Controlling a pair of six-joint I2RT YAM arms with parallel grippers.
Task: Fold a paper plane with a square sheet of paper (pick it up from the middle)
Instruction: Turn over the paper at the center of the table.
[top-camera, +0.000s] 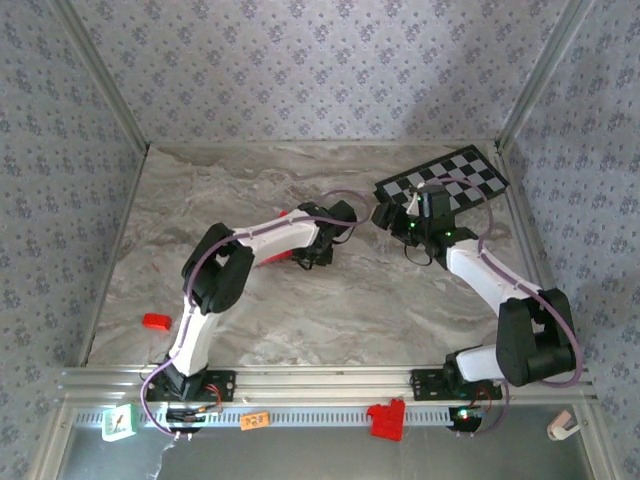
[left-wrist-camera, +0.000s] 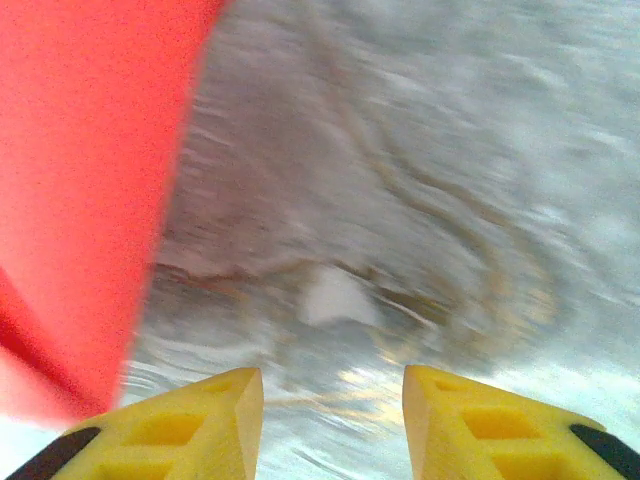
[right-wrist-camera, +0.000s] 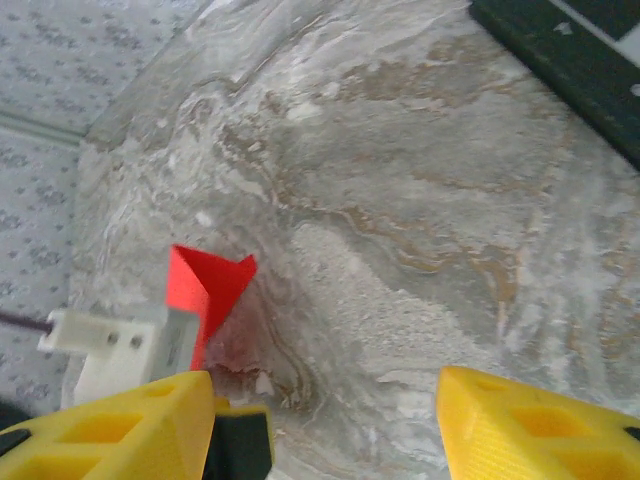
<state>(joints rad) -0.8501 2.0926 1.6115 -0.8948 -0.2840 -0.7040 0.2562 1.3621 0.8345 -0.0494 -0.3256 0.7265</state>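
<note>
**Left gripper** (left-wrist-camera: 333, 405): yellow fingers (left-wrist-camera: 195, 425) parted, with bare marble in the gap and nothing held. It hangs low over the table (top-camera: 330, 320), about mid-surface.

**Red sheet of paper** (left-wrist-camera: 80, 200): just to the left of that gripper and outside the gap. From the left wrist it shows as a broad red plane rising along the left edge. Whether it touches the left finger, I cannot tell.
- From overhead, the red sheet of paper (top-camera: 276, 259) lies mid-table, mostly covered by the left forearm (top-camera: 280, 232). Red peeks out on both sides of the white link.
- From the right wrist, the red sheet of paper (right-wrist-camera: 208, 285) is a folded piece with a flap standing up off the marble. It sits close against the left arm's white housing (right-wrist-camera: 105, 355), which hides its lower left part.

**Right gripper** (right-wrist-camera: 330, 420): yellow fingers set wide, empty, with bare table between them. It faces the paper from well apart.

**Checkered board** (top-camera: 445, 180): black and white, lying flat at the far right corner. The right arm's wrist overlaps its near left corner in the overhead view.

**Small red bracket** (top-camera: 155, 321): near the table's left edge, well apart from the paper.

**Front ledge**, below the rail (top-camera: 330, 385):
- green and white card (top-camera: 118, 423)
- orange tag (top-camera: 255, 420)
- chunky red piece (top-camera: 388, 420)
- pale clip (top-camera: 562, 427)
</note>
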